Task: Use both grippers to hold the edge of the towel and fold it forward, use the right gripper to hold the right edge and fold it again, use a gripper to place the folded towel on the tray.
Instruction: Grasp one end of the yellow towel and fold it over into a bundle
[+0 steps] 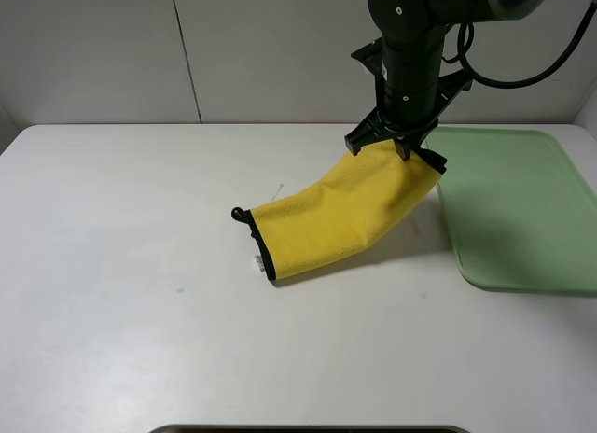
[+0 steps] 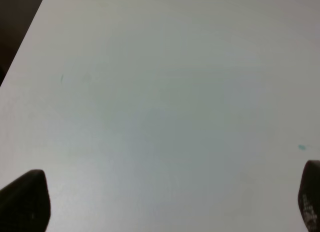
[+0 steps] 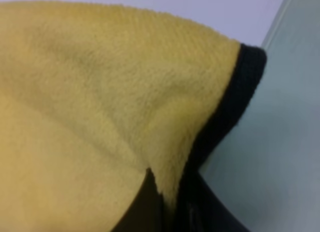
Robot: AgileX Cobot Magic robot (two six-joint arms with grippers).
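A folded yellow towel [image 1: 340, 214] with black edging hangs from my right gripper [image 1: 399, 149], which is shut on its right end and holds that end lifted above the table. The towel's left end still rests on the table. In the right wrist view the yellow towel [image 3: 100, 107] fills the left and middle of the frame, its black edge [image 3: 235, 102] pinched between the fingers. A light green tray [image 1: 522, 209] lies at the right, just beside the held end. My left gripper [image 2: 165, 202] is open over bare table, its two fingertips [image 2: 25, 199] at the frame's corners, away from the towel.
The white table [image 1: 140, 265] stretches to the left and front. A white wall stands behind it. A dark rim shows at the bottom edge of the high view [image 1: 308, 429]. The tray's edge also shows in the right wrist view [image 3: 285, 117].
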